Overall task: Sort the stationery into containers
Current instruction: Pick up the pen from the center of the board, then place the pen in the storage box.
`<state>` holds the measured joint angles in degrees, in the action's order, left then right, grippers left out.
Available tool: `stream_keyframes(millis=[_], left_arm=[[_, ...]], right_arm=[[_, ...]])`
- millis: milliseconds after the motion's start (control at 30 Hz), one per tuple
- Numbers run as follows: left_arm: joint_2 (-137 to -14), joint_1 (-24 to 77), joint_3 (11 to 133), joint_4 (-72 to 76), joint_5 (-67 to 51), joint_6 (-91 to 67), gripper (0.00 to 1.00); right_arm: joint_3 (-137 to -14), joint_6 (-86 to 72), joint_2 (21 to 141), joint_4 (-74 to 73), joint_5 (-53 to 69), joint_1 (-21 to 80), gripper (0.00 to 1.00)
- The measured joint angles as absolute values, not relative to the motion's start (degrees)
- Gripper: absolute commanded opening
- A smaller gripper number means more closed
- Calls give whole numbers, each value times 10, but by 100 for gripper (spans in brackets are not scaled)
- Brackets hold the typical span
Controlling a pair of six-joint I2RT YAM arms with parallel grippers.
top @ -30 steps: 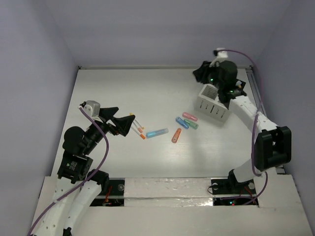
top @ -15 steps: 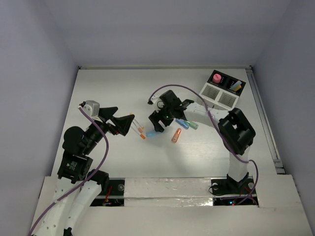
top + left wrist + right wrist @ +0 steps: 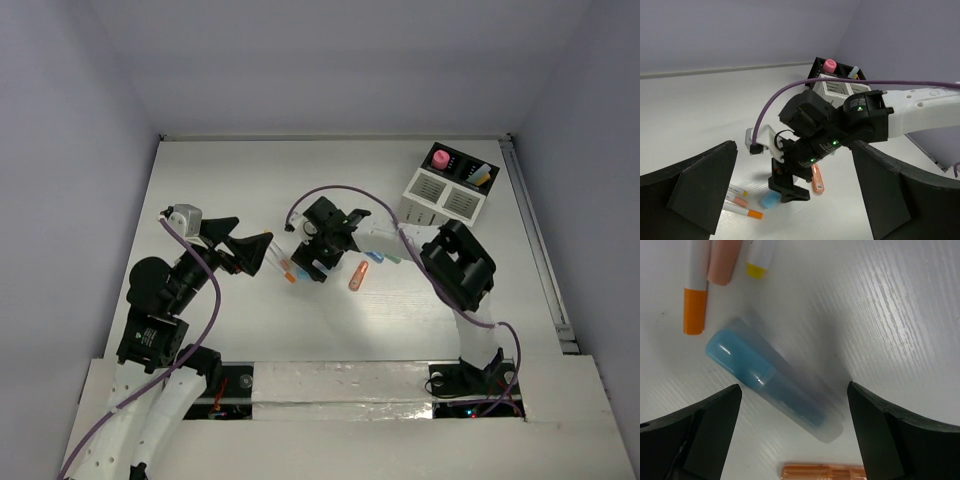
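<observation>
Blue capsule (image 3: 772,385), translucent rounded plastic, between wide jaws of right gripper (image 3: 792,390), left gripper (image 3: 794,147) equally wide, grained white table (image 3: 890,300).

Organizer (image 3: 445,195) at far right of desk (image 3: 230,180). Cylinder (image 3: 440,159) in its back left compartment. Loose capsules (image 3: 357,277) before organizer, to its left. Right hand (image 3: 316,264) over leftmost capsule (image 3: 772,385); sticks (image 3: 695,290) just left of it; left hand (image 3: 262,252) farther left.

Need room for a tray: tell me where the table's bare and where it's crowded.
Bare: far-left table between back edge and left gripper; near strip in front of the orange capsule. Crowded: centre, right gripper over blue capsule beside the sticks.
</observation>
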<state>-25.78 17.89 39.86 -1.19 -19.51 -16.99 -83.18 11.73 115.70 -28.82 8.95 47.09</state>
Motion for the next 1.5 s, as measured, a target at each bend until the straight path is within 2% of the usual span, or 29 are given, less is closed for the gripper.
stream_keyframes(millis=[200,300,367,400,500,633,767,1000,1167,1300,1500], left_arm=[[-258,179,399,-12,-195,-170,99],[-258,179,399,-12,-195,-170,99],[-258,179,399,-12,-195,-170,99],[-258,179,399,-12,-195,-170,99],[-258,179,399,-12,-195,-170,99],[-258,179,399,-12,-196,-170,99],[-258,179,399,-12,-196,-170,99],[-258,179,399,-12,-196,-170,99],[-258,179,399,-12,-196,-170,99],[-258,179,399,-12,-197,-170,99],[-257,179,399,-12,-198,-170,99]], right_arm=[[-868,125,1190,-291,64,492,90],[-874,128,1194,-290,54,496,82],[-874,128,1194,-288,49,497,73],[-874,128,1194,-287,46,497,65],[-872,129,1194,-281,32,497,60],[-872,129,1194,-276,11,500,42],[-872,129,1194,-270,-2,500,29],[-840,113,1174,-225,-17,491,26],[-780,66,1080,-146,-36,442,26],[-721,-1,939,-19,-99,340,25],[-671,-86,827,134,-209,142,25]])
